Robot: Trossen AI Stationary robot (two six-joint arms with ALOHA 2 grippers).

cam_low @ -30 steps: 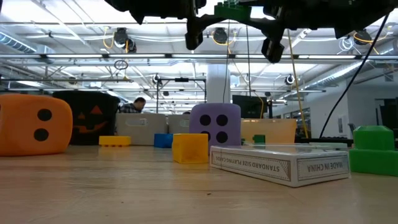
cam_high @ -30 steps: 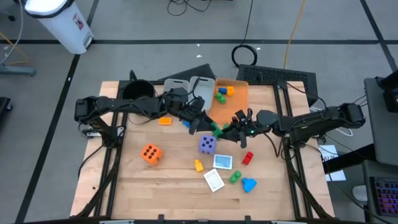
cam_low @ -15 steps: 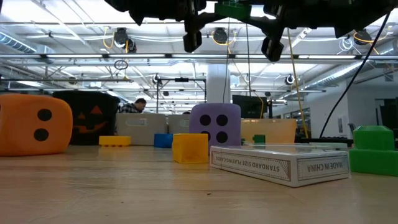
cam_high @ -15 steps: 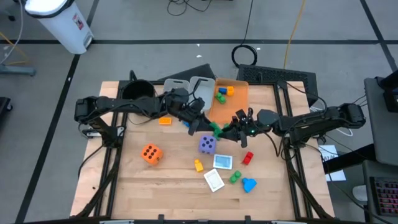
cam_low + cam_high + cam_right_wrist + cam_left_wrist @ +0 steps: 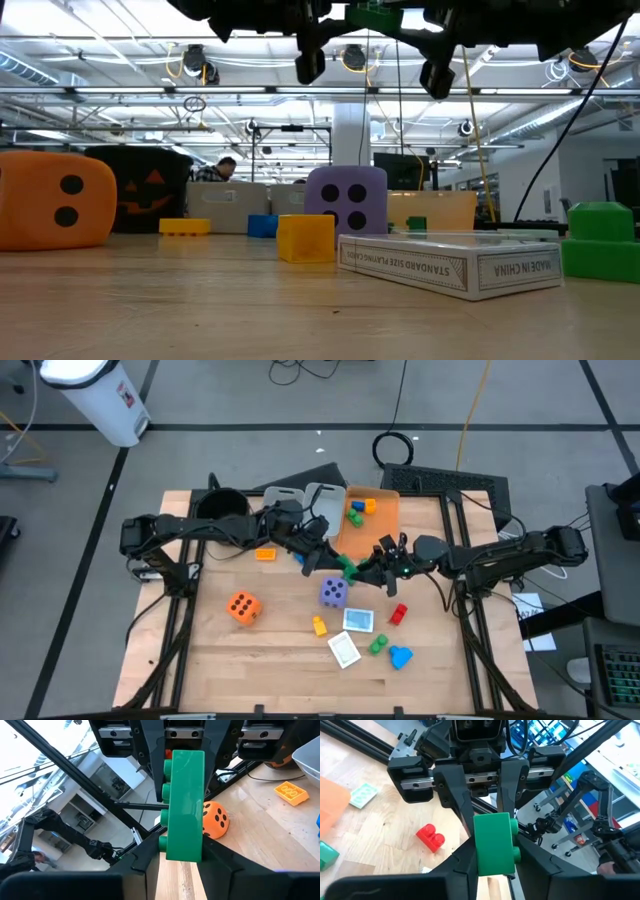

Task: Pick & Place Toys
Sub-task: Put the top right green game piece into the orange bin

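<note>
While both my grippers, left (image 5: 335, 563) and right (image 5: 362, 573), are clamped on one green block (image 5: 348, 569) held above mid-table, a few blocks lie in the orange bin (image 5: 384, 512), and dice, cards and further blocks remain unsorted.

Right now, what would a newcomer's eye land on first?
Both grippers meet in mid-air over the table's middle, left gripper and right gripper each clamped on one green block. Below it a purple die sits on the table; an orange die lies toward the left arm's side.
</note>
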